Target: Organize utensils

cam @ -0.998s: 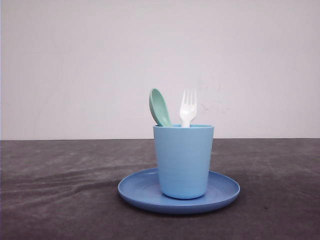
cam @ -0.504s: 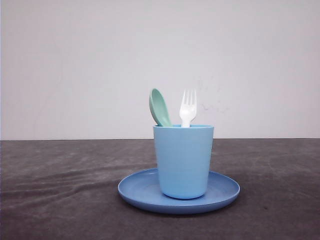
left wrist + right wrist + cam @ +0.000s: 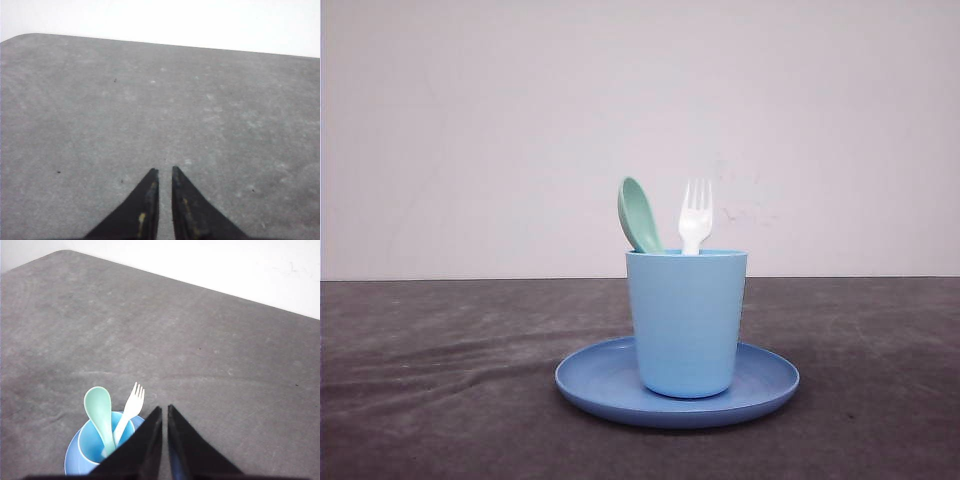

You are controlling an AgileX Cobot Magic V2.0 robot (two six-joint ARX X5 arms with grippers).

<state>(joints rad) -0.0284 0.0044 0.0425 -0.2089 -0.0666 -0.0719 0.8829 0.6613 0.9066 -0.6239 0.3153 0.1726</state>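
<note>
A mint-green spoon (image 3: 639, 215) and a white fork (image 3: 696, 217) stand upright, heads up, inside a light blue cup (image 3: 687, 320) that sits on a blue round plate (image 3: 770, 380) at the table's middle. From above, in the right wrist view, the spoon (image 3: 99, 415) and fork (image 3: 131, 407) lean in the cup (image 3: 89, 445). My right gripper (image 3: 165, 408) hovers above and beside the cup, shut, holding nothing. My left gripper (image 3: 164, 170) hangs over bare table, shut and empty.
Dark grey table (image 3: 440, 380) spreads to both sides of the plate. A plain white wall (image 3: 620, 100) stands behind the table's far edge.
</note>
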